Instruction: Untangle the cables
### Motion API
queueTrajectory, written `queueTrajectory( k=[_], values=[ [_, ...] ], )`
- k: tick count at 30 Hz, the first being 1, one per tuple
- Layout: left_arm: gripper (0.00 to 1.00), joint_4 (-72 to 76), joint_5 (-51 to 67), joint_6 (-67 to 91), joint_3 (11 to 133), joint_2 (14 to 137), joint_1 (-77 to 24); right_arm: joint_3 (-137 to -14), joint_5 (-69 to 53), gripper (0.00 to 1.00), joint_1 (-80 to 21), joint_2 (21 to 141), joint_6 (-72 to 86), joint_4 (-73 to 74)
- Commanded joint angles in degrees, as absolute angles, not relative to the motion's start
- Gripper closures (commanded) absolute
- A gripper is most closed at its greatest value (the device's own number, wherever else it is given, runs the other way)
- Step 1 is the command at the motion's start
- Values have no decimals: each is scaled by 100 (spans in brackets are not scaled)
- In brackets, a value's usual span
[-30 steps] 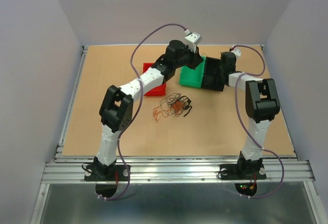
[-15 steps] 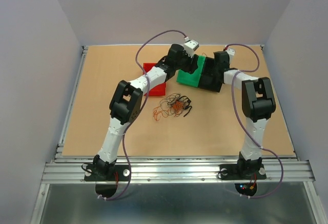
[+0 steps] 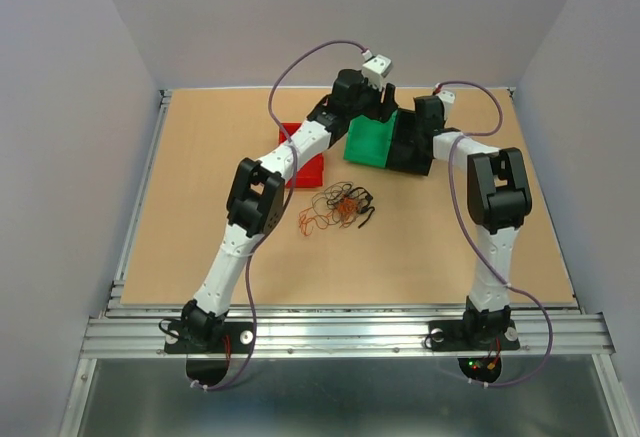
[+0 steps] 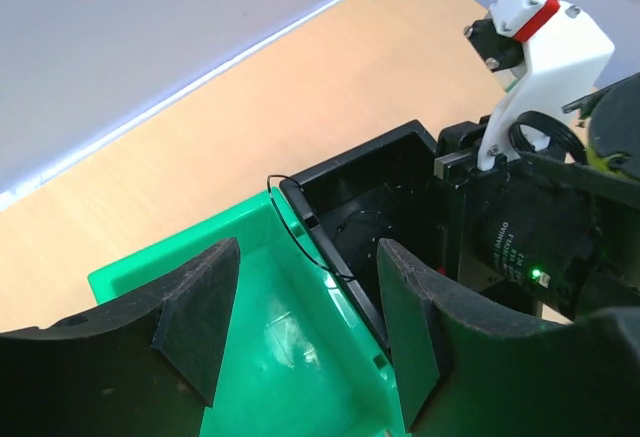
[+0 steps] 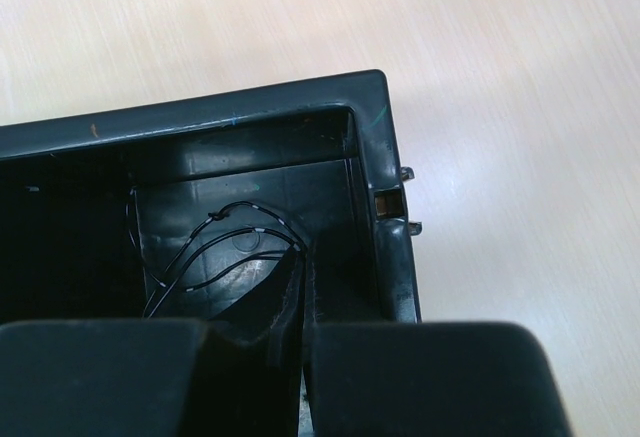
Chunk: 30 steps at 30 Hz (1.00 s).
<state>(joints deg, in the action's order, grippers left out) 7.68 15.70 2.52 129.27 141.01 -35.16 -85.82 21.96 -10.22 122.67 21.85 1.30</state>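
The bunch of cables, thin black, orange-red and brownish loops, lies on the table in front of the bins. My left gripper hangs open over the green bin, nothing between its pads. One thin black cable drapes over the rim shared by the green bin and the black bin. My right gripper is inside the black bin, shut, and thin black cable strands converge into its tips.
A red bin sits left of the green one, partly under the left arm. Both arms reach toward the back middle of the table. Lilac arm cables arch over the bins. Grey walls close in the sides and back.
The left gripper has opened above the green bin and the left arm has stretched farther back. The right arm has edged slightly left; its gripper stays shut. The bunch has not moved.
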Motion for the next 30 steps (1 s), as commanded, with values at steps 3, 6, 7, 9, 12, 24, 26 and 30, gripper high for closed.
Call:
queueTrajectory(
  k=[3, 6, 7, 9, 12, 24, 26, 30],
  values=[
    [33, 1151, 1380, 387, 13254, 14300, -3463, -8675, 1916, 99, -1072, 12718, 2276, 422],
    [37, 1230, 1222, 430, 13263, 14431, -3454, -8649, 1890, 99, -1072, 12683, 2276, 378],
    [38, 1239, 1222, 448, 13280, 14466, -3454, -8596, 1890, 99, -1072, 12657, 2276, 361],
    [39, 1265, 1239, 518, 13342, 14598, -3454, -8491, 1863, 99, -1081, 12534, 2285, 246],
    [39, 1362, 1265, 615, 13473, 14730, -3454, -8271, 1872, 99, -1081, 12358, 2276, 80],
    [42, 1680, 1186, 545, 14244, 15239, -3454, -7919, 1758, 99, -1099, 12121, 2180, -202],
    [43, 1740, 1160, 501, 14282, 15276, -3463, -7875, 1767, 99, -1116, 12085, 2162, -246],
    [43, 1793, 1099, 510, 14238, 15249, -3454, -7849, 1749, 99, -1125, 12067, 2180, -281]
  ],
)
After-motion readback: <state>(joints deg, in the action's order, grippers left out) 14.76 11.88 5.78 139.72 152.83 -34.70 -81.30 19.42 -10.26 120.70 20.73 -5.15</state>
